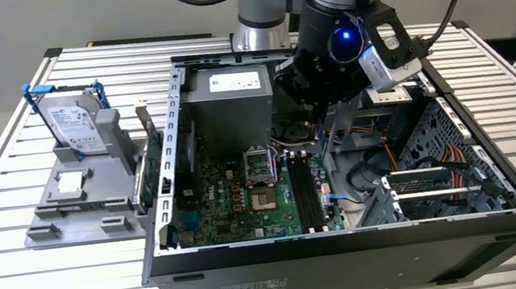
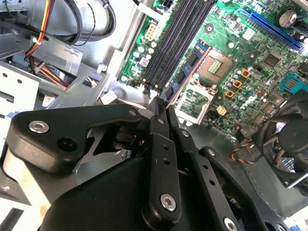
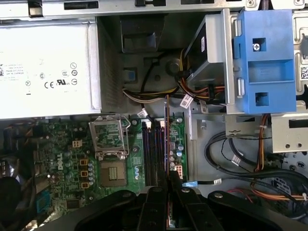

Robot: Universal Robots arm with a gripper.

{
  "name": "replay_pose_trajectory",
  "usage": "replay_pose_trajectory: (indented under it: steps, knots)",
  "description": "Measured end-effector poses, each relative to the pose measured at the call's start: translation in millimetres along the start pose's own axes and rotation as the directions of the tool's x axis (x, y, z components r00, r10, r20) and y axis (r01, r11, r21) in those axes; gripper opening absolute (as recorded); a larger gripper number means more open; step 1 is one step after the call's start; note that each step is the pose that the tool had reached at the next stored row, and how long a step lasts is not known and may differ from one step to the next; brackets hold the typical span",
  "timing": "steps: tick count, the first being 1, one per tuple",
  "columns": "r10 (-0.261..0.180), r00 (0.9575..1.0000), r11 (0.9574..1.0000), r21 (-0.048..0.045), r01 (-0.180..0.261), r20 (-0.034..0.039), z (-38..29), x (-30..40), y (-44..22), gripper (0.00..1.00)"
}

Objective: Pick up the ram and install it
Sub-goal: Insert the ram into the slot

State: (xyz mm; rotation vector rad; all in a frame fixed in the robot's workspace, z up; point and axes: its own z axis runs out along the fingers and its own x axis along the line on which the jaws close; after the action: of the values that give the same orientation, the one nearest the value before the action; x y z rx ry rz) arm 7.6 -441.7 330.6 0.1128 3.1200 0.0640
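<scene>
- The arm (image 1: 342, 25) reaches down into the open computer case (image 1: 346, 236), which lies on its side on a slatted metal table (image 1: 21, 288).
- In the first wrist view the gripper (image 3: 168, 180) is clenched on the ram (image 3: 167, 139), a thin board seen edge-on and held upright between the two black fingertips (image 3: 176, 182).
- The ram stands over the row of black memory slots (image 3: 153, 154) on the green motherboard (image 3: 57, 163), running along them (whether its lower edge touches a slot cannot be told).
- In the second wrist view the gripper (image 2: 160, 113) shows the same hold: the fingers (image 2: 159, 127) meet at their tips on the ram (image 2: 190, 65), whose blue-green face with dark chips runs just beside the memory slots (image 2: 178, 33).
- The processor socket (image 3: 111, 171) lies beside the slots, and the grey power supply (image 3: 48, 72) sits near it against the case wall.
- A blue plastic bracket (image 3: 265, 62) is fixed on the metal drive cage (image 3: 214, 53), with bundled coloured cables (image 3: 202, 94) between it and the motherboard.
- In the exterior view a grey holder (image 1: 80, 201) stands on the table to the exterior view's left of the case, carrying an upright silver hard drive (image 1: 76, 125) with blue rails.
- A green card (image 1: 148, 175) stands on edge at that holder's side, just beside the case wall.
</scene>
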Motion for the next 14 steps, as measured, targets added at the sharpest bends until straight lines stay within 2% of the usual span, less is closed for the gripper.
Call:
replay_pose_trajectory:
  steps: [14]
  knots:
    - [0.000, 1.0000, 1.0000, 0.0001, 0.000, 0.0000, 7.4, 0.2, 0.4, 0.00]
